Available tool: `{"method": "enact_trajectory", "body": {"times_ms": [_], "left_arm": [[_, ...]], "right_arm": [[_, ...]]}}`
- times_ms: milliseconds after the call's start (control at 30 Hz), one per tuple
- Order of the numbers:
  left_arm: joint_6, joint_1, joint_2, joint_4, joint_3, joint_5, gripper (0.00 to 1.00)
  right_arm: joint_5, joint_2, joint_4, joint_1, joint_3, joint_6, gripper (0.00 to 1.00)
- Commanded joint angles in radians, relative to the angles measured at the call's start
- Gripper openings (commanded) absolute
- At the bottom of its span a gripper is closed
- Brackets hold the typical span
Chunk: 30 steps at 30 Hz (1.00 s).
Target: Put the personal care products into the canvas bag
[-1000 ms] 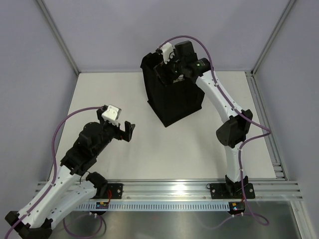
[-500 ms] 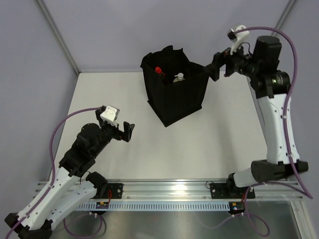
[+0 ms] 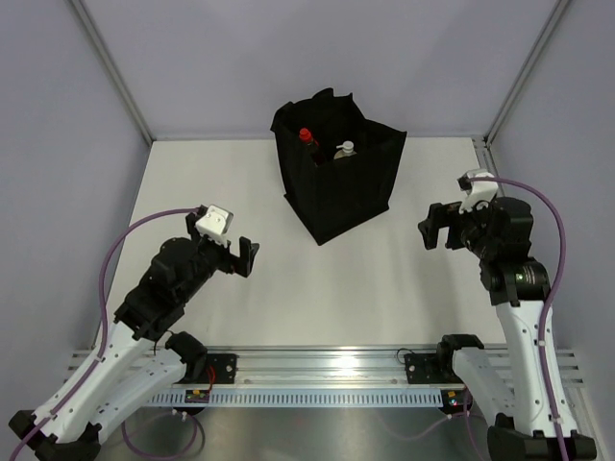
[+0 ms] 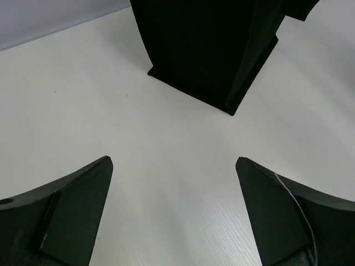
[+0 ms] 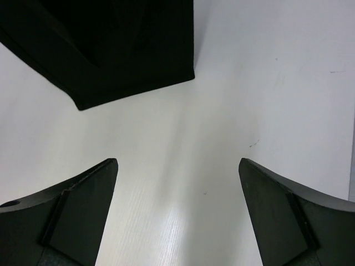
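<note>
White desk [image 3: 317, 288], upper centre: black bag [image 3: 346, 197] holds a red-capped bottle [image 3: 307, 135] and a cream bottle [image 3: 344, 151] as the right tool [image 3: 434, 227], spread and empty, has pulled back to mid-right, the left tool [image 3: 246, 257] likewise spread, packing apparently done.

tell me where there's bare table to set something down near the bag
The widest bare patch of table lies in front of the canvas bag, between the left gripper and right gripper. Also free: the strip from the bag's left side to the left wall, and the back right corner. Only the bag's inside is crowded, with bottles.
</note>
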Motion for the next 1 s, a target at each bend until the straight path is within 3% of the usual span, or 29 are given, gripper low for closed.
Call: {"method": "enact_trajectory", "body": {"times_ms": [0,200,967], "left_arm": [[-0.006,0.001,-0.01,0.026,0.001,-0.016,0.99],[-0.011,0.002,-0.03,0.019,-0.004,-0.02,0.99],[-0.014,0.001,-0.046,0.008,-0.003,-0.027,0.99]], "right_arm": [[0.126,-0.088,0.122,-0.004,-0.068,0.07,0.99],[0.247,-0.128,0.144,-0.004,-0.134,0.122,1.0],[0.272,-0.205,0.213,-0.004,-0.212,0.12,1.0]]}}
